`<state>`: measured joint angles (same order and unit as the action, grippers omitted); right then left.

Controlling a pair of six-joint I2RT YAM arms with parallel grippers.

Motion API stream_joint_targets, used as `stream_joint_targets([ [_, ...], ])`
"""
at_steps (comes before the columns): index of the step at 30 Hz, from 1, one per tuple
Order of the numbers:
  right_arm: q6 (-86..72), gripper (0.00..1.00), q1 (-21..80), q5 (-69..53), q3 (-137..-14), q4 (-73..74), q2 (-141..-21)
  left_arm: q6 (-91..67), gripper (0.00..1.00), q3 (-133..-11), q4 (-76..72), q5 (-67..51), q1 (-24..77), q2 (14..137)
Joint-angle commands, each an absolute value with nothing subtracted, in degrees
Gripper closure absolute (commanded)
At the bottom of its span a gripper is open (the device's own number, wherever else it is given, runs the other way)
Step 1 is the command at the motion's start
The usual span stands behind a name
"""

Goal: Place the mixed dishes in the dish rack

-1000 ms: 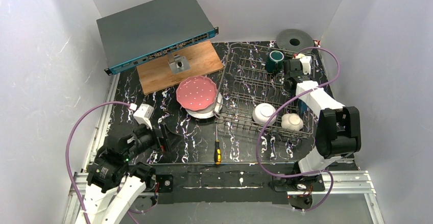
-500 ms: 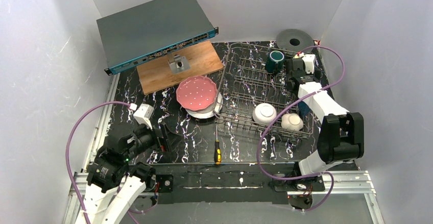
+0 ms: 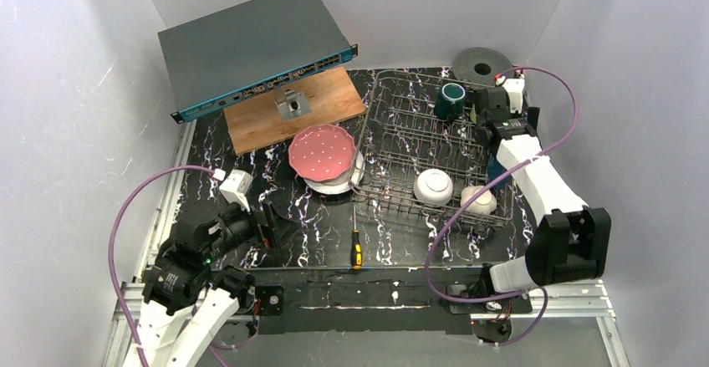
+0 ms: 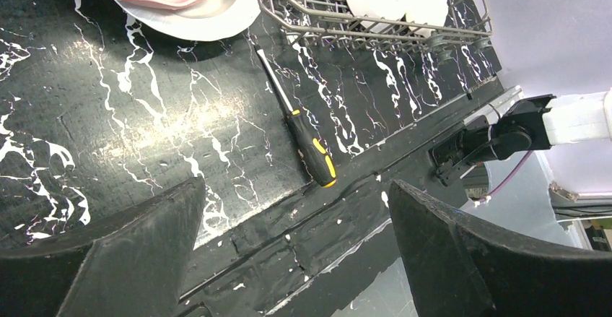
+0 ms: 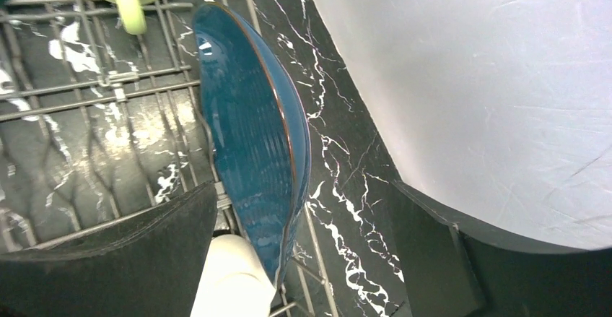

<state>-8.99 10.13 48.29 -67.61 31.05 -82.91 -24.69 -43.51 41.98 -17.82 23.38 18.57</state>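
Dark blue plate [image 5: 249,144] upright on edge in dish rack [image 5: 86,93], right claw [image 5: 303,201] spread.

Three plates: the pink white-dotted plate [image 3: 321,150] and white plate [image 3: 334,186] stacked ahead of the left gripper [image 4: 296,187], the dark blue plate [image 5: 252,136] ahead of the right gripper [image 5: 303,209]. Two mugs near that gripper: dark teal mug [image 3: 451,99], pale yellow-green mug [image 5: 126,3]. One white bowl [image 3: 433,186], one cream flower-shaped dish [image 3: 478,200], one dish rack [image 3: 400,124], one screwdriver [image 4: 303,133], one wooden board [image 3: 259,120].
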Motion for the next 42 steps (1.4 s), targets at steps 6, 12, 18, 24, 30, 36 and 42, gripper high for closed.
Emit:
stream_joint_targets([
  [6,-10.37,0.02,20.65,33.44,-69.58,31.19,-73.02,-24.26,0.02,-42.71,41.11,-18.64,23.44,19.86],
  [12,-16.30,0.02,34.94,24.90,-69.19,31.29,-73.01,-24.35,0.02,-42.64,41.13,-18.43,23.40,20.12],
  [18,-19.85,0.02,47.37,17.15,-66.40,24.79,-72.96,-24.65,0.02,-42.78,41.64,-17.33,23.41,21.09],
  [24,-19.41,0.02,52.51,15.42,-67.13,24.24,-73.47,-25.09,0.02,-43.02,42.37,-15.96,23.43,22.65],
  [30,-19.13,0.02,52.56,14.78,-63.17,23.49,-69.98,-29.70,0.02,-43.17,43.25,-9.22,23.47,24.31],
  [36,-19.76,0.02,52.56,15.26,-56.86,21.42,-64.07,-48.14,0.02,-34.52,36.60,4.12,23.51,20.79],
  [42,-19.87,0.02,52.56,15.13,-53.42,20.96,-59.84,-60.41,0.02,-21.98,19.61,8.86,23.47,18.90],
])
